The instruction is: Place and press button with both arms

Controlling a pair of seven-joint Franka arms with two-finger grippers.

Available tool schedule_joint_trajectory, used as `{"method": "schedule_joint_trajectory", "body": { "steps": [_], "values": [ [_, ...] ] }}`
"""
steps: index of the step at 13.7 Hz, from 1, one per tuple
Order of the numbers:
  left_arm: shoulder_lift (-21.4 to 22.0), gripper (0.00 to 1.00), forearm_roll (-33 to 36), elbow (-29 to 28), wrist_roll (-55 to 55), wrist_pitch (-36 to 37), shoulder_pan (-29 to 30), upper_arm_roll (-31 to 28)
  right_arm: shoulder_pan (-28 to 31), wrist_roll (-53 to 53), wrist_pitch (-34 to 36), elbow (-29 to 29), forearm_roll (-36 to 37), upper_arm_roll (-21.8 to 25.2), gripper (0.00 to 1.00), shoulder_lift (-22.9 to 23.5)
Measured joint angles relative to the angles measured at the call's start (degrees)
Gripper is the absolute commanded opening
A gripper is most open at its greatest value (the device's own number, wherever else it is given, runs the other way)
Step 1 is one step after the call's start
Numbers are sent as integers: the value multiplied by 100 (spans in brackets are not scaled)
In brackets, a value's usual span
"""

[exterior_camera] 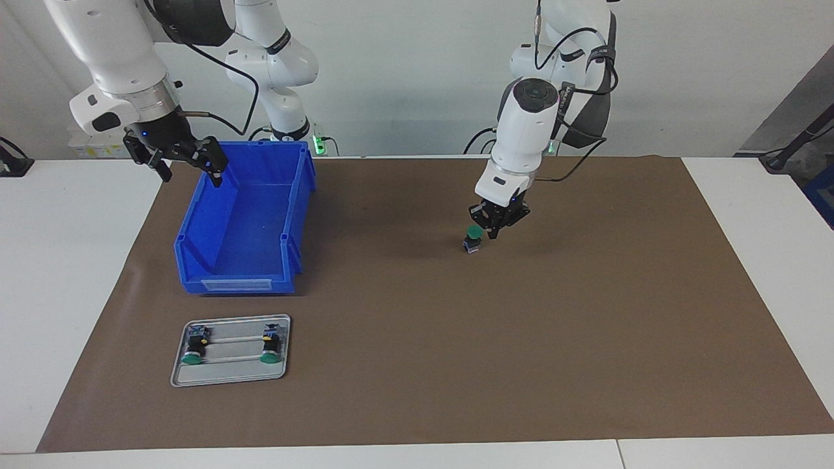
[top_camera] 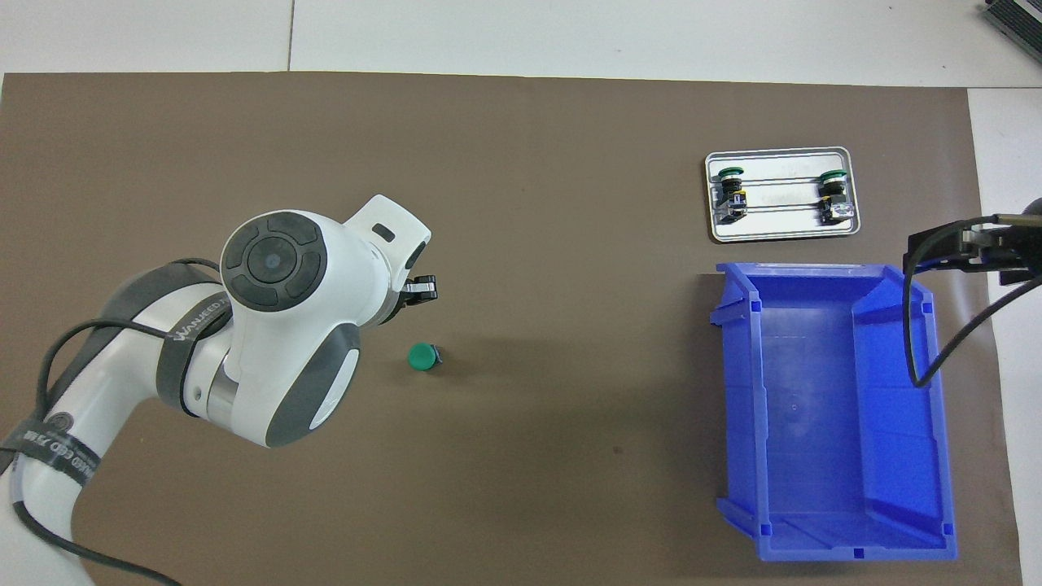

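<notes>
Looking at the mat [exterior_camera: 417,326], you find the button [exterior_camera: 473,239] standing upright on it, green cap up, well apart from the bin [exterior_camera: 247,221] toward the left arm's end of the table, and not as far from the robots as the bin's label end. The left gripper [exterior_camera: 496,225] hangs just above the button and a little beside it. Its fingers seem a little apart and they hold nothing, as the overhead view shows the button free on the mat. The right gripper [exterior_camera: 186,158] waits in the air over the bin's end nearest the tray. Its fingers are spread wide and they also hold nothing.

You can expect the button to be light and stiff, a hard plastic piece that will not bend. Its body is boxy and uneven, so it may slip or turn between the fingers, and because it is small and narrow at the base, I think it falls over easily if you push from the side. If you must hold it, take it at the black body under the cap, not at the cap, which gives way when pressed. For pressing, come straight down on the middle of the cap.

Two more buttons [exterior_camera: 231,345] lie on the tray [exterior_camera: 229,376], just beside the bin, farther from the robots
</notes>
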State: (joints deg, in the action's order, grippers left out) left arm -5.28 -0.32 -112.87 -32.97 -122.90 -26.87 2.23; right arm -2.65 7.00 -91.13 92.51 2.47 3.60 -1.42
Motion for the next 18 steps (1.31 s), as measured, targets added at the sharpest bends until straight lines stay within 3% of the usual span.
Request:
{"method": "schedule_joint_trajectory", "body": {
  "steps": [9, 18],
  "values": [
    [146, 0, 0, -766, -47, -436, -178, 11, 0, 0, 0, 0, 0, 0, 100, 0],
    [300, 0, 1, -1160, -215, -708, -291, 14, 0, 0, 0, 0, 0, 0, 100, 0]
  ]
}}
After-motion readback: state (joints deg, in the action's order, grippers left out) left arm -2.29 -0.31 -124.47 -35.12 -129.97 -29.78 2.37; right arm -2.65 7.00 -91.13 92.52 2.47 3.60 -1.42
